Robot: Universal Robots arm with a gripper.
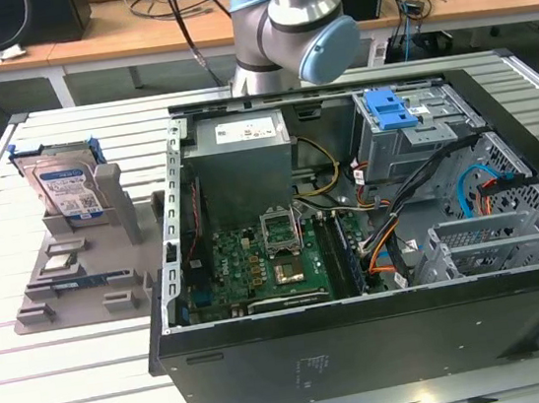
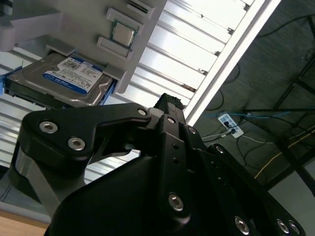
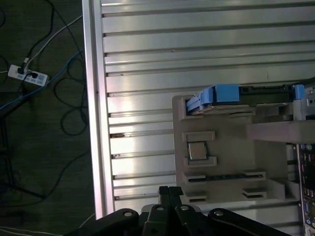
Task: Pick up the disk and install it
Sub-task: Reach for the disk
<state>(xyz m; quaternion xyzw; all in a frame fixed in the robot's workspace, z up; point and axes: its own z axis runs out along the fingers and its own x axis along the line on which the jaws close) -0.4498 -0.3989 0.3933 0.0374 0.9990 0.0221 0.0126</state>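
Far on the exterior view's left, the disk (image 1: pixel 67 188) stands on edge in a slot of the grey stand (image 1: pixel 114 299), label facing us, on the slatted table (image 1: pixel 65 387), untouched. In both wrist views the gripper (image 3: pixel 169 188) hangs off the stand's near end, fingers pressed together and holding nothing, the disk some way ahead of it. Good practice here, I'd say: spread wide before closing in, line the pads up square on the blue frame's long sides, and pull straight along the slot so nothing binds. On to the middle: the arm (image 1: pixel 290 20) rises behind the open case (image 1: pixel 368 347), and a blue bracket (image 1: pixel 386 107) sits on the drive cage toward the right. Hard to read: the disk's lower edge is sunk in the stand, the first wrist view catches it edge-on and cut off, and cables clutter the bays.
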